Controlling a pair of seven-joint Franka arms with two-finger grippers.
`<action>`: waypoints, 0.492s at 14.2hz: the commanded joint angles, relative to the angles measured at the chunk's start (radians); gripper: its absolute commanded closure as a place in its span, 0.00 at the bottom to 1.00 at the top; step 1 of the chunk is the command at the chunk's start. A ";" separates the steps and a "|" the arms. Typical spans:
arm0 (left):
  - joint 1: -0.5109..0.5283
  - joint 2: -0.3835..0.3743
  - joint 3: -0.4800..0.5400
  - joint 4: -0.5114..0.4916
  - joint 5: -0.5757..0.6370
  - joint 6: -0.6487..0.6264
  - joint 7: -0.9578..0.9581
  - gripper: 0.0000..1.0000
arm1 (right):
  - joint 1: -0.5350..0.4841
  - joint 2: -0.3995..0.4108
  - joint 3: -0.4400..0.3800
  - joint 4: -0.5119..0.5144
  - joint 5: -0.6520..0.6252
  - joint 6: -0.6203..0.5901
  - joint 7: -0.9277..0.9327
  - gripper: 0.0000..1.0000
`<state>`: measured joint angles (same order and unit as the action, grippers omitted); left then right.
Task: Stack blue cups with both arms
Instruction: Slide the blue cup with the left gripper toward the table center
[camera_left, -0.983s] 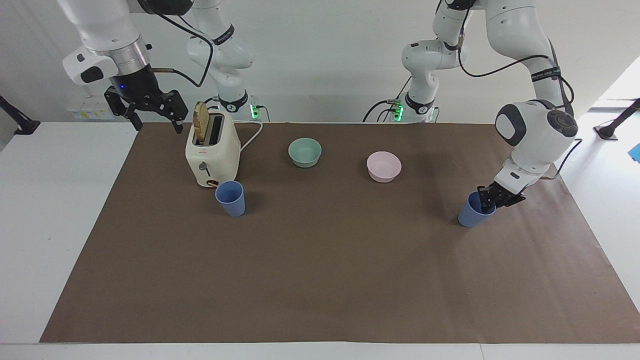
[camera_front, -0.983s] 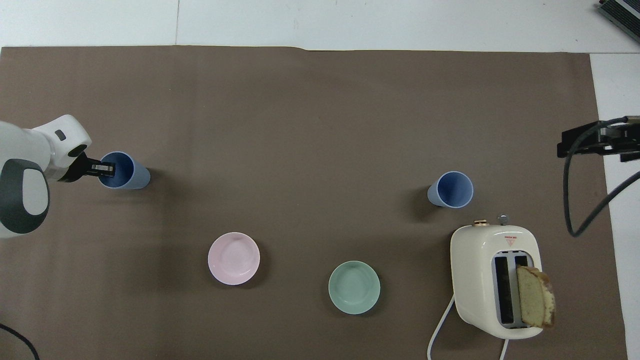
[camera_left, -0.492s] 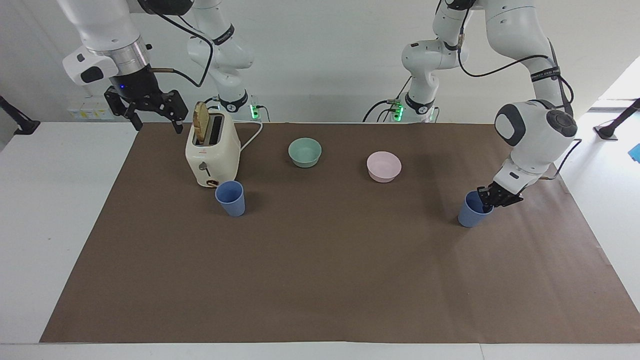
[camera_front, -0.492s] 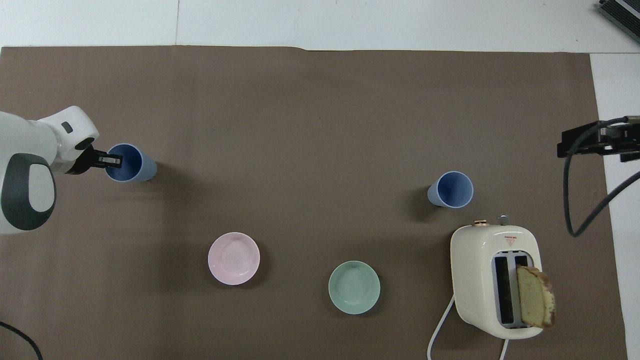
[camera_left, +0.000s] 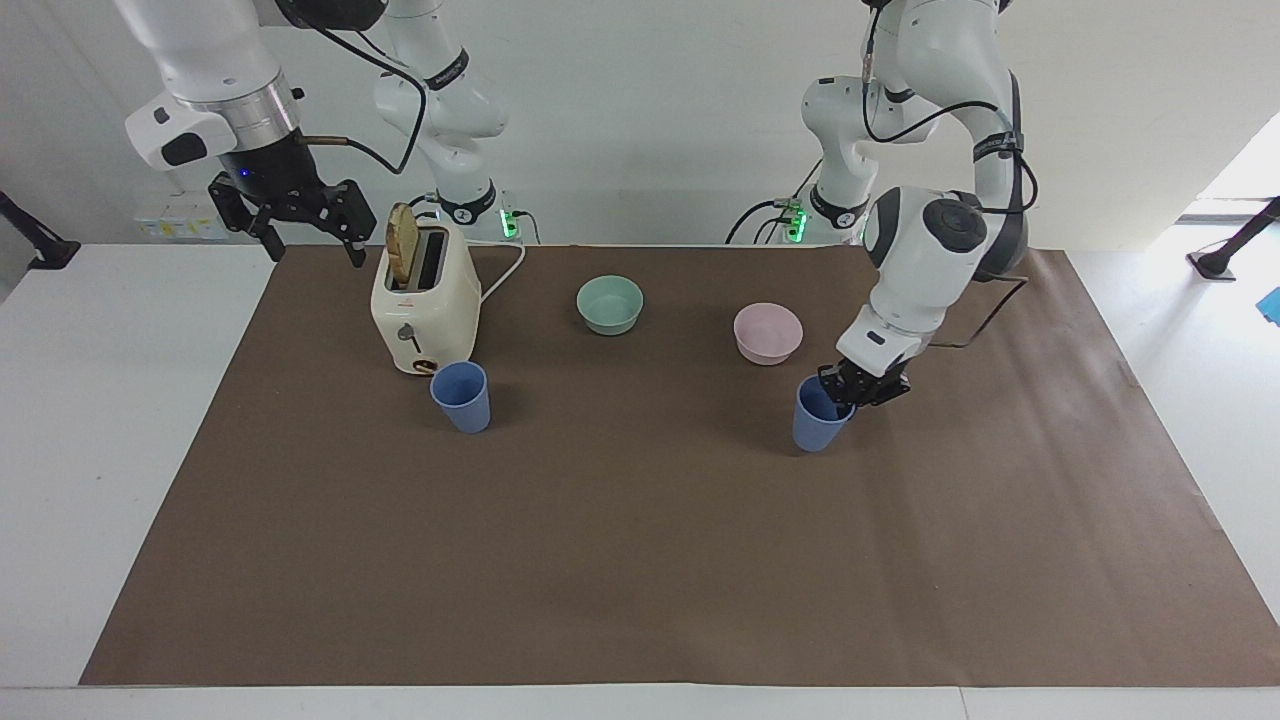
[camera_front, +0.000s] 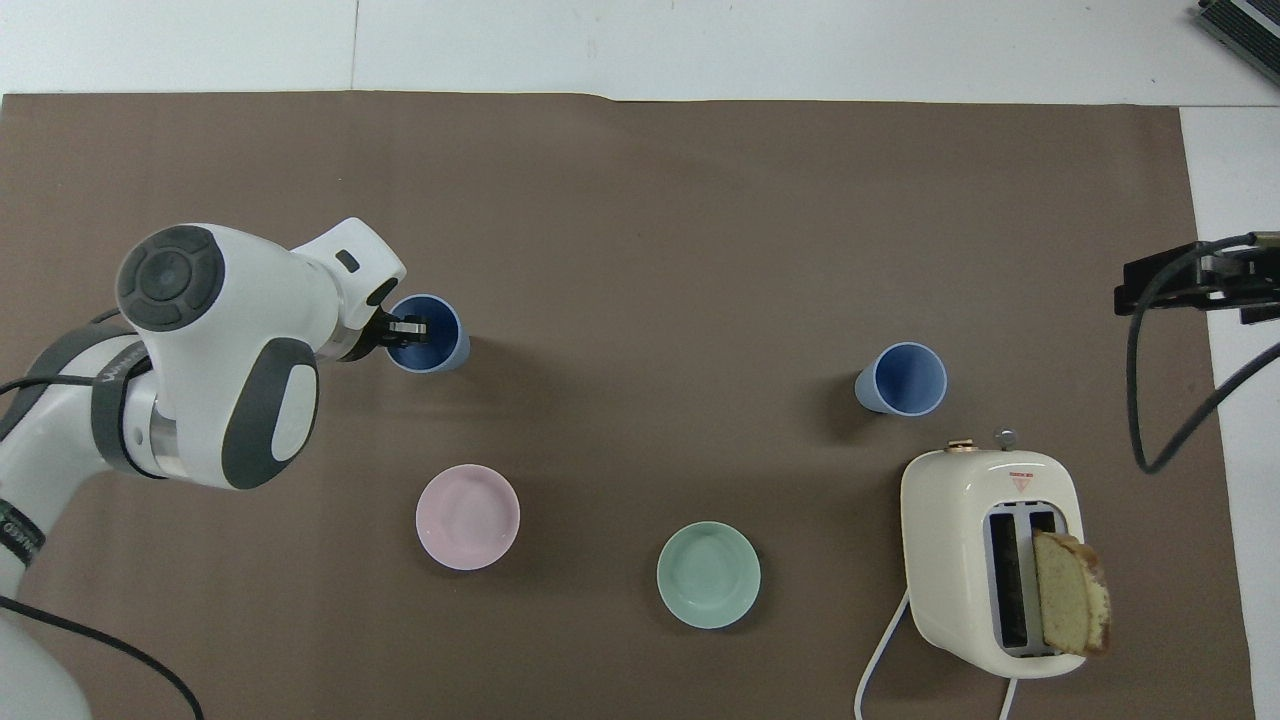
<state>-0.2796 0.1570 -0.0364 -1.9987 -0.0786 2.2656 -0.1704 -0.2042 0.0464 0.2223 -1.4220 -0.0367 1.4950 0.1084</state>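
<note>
Brown mat (camera_left: 640, 560): no legible writing.

place: robot lab
evidence: my two arms (camera_left: 930, 250) bolted at white table (camera_left: 120, 400), brown mat (camera_left: 640, 560), bare wall

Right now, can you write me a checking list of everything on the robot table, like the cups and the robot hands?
Surface: brown paper mat covering a white table.
Job's things: two small matte blue plastic cups, not stacked. One blue cup stands upright beside the toaster. The other blue cup is held by the left gripper, tilted, over the mat near the pink bowl.
Clutter: cream toaster with a bread slice sticking up; teal-green bowl; pale pink bowl.
Grippers: left gripper shut on the cup's rim. Right gripper waits, open, above the mat's corner beside the toaster.
Cables: white toaster cord; black cables on both arms.
Surroundings: white wall.
</note>
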 joint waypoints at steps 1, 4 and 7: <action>-0.036 -0.014 0.016 -0.020 -0.003 0.000 -0.027 1.00 | -0.012 -0.011 0.005 -0.017 0.026 0.007 0.011 0.00; -0.066 0.003 0.016 -0.040 -0.003 0.038 -0.028 1.00 | -0.012 -0.011 0.005 -0.017 0.026 0.007 0.011 0.00; -0.055 0.001 0.018 -0.043 -0.004 0.032 -0.028 0.82 | -0.012 -0.011 0.005 -0.017 0.026 0.007 0.011 0.00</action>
<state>-0.3245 0.1687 -0.0339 -2.0242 -0.0786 2.2806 -0.1907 -0.2042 0.0464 0.2223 -1.4220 -0.0367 1.4950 0.1084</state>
